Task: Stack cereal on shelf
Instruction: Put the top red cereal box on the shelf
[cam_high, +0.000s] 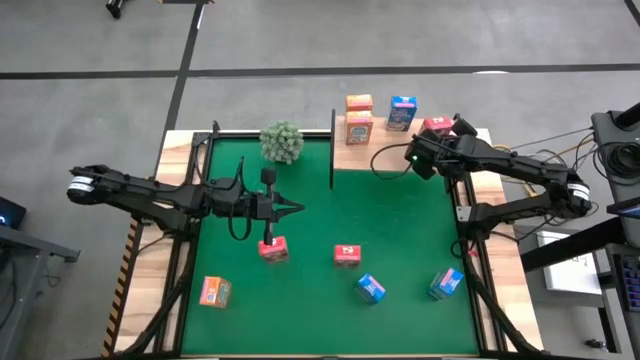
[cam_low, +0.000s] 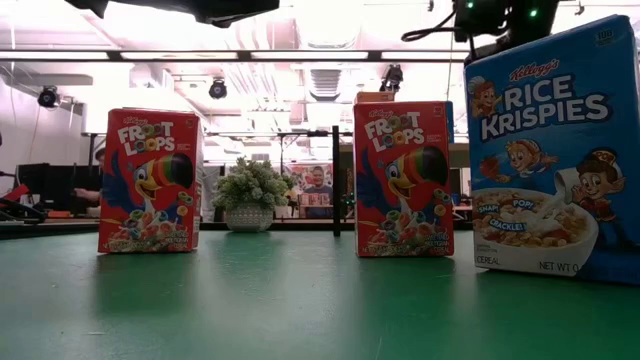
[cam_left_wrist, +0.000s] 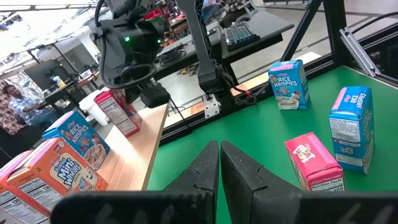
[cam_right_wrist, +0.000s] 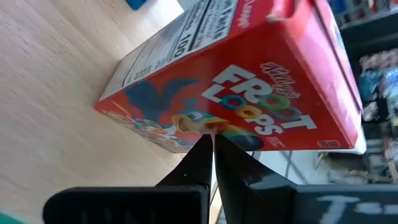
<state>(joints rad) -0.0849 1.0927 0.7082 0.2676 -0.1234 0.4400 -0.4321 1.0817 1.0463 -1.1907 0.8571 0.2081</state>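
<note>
The shelf (cam_high: 395, 150) is a light wooden board at the table's far right. On it stand two orange cereal boxes (cam_high: 358, 116), a blue one (cam_high: 402, 112) and a red one (cam_high: 436, 125). My right gripper (cam_right_wrist: 210, 142) is shut and slants down at that red box (cam_right_wrist: 249, 81) from its near side. Over the middle of the green mat my left gripper (cam_high: 296, 208) hangs shut and holds nothing. Loose boxes stand on the mat: two red (cam_high: 272, 248) (cam_high: 346, 255), two blue (cam_high: 370, 289) (cam_high: 446, 284), one orange (cam_high: 214, 291). My right gripper has its shut fingertips (cam_right_wrist: 202, 146) right at the printed front face of the red box, near that face's edge (cam_right_wrist: 186, 134). Whether they touch the box I cannot tell. The box rests on the shelf board.
A round green plant (cam_high: 282, 140) sits at the mat's far edge, left of a thin black post (cam_high: 332, 150) at the shelf's left end. Black frame rails run along both sides of the mat (cam_high: 400, 215). Bare mat lies between the shelf and the loose boxes.
</note>
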